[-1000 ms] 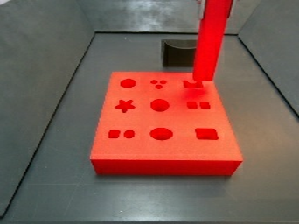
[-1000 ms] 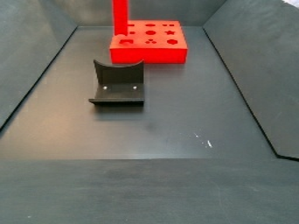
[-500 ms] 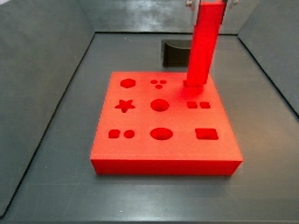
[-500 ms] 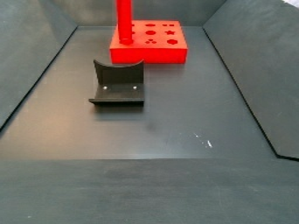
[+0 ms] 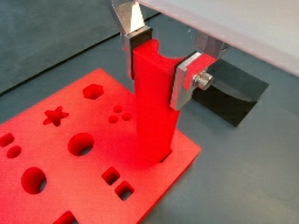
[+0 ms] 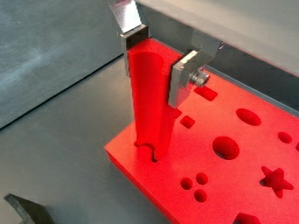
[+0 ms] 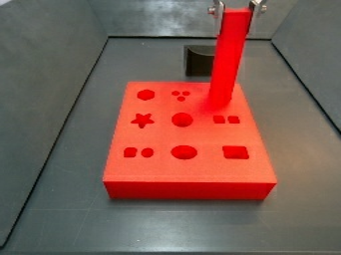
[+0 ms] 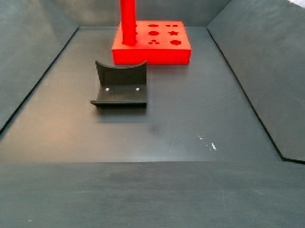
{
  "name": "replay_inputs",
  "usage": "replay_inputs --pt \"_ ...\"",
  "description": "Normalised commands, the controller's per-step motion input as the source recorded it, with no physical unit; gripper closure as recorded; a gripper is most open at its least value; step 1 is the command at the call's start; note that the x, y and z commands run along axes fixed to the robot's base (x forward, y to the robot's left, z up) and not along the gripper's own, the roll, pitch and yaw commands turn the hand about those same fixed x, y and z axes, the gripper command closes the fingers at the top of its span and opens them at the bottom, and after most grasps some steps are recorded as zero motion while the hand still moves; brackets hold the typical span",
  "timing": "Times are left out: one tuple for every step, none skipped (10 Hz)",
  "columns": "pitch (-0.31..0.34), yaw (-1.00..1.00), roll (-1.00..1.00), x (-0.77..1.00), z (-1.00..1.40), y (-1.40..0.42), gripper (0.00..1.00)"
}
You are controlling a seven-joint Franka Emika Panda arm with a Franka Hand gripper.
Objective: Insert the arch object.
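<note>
Tool (image 5: 163, 54) above the red board (image 5: 70, 166), pointed down, silver fingers (image 5: 187, 79) clamped on a tall red bar (image 5: 153, 105). Bar upright, lower end at the board's arch cutout near one corner. Arch object is the bar itself. Dark fixture (image 8: 120, 85) on the counter (image 8: 179, 134), well apart.

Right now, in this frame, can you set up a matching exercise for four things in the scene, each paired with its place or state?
Things:
1. gripper
2. tall red bar
3. red board
4. fixture

Places or states:
A. lies flat on the grey floor, full of shaped cutouts
B. dark, stands on the floor apart from the board
C. clamped on the bar's upper part, a silver finger on each side
D. stands upright, lower end at the board's top face near a corner

Pairs: 1-C, 2-D, 3-A, 4-B
</note>
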Motion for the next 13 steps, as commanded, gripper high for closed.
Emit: replay_inputs --pt "0.0 0.07 0.05 0.09 -0.21 0.08 1.0" --pt "0.0 0.11 0.01 0.13 -0.19 0.13 1.0" --pt "0.0 0.04 0.0 0.02 -0.17 0.01 1.0" --pt "0.0 0.02 0.0 0.0 -0.2 0.0 1.0" --pt "0.0 0.0 0.0 0.0 -0.19 0.0 1.0" --pt "0.0 0.0 0.03 0.0 -0.21 0.0 1.0" --pt "-0.003 0.0 0.06 0.0 -0.3 -0.03 1.0" --pt "-0.013 0.0 0.07 0.01 -0.42 -0.08 1.0" --pt "-0.014 0.0 0.14 0.04 -0.55 -0.11 1.0" --pt "-0.026 0.0 0.17 0.04 -0.59 -0.11 1.0" --pt "-0.034 0.0 0.16 0.04 -0.58 -0.11 1.0" --pt "-0.041 0.0 0.05 0.01 -0.36 -0.04 1.0" --pt "0.0 0.0 0.0 0.0 0.0 0.0 1.0"
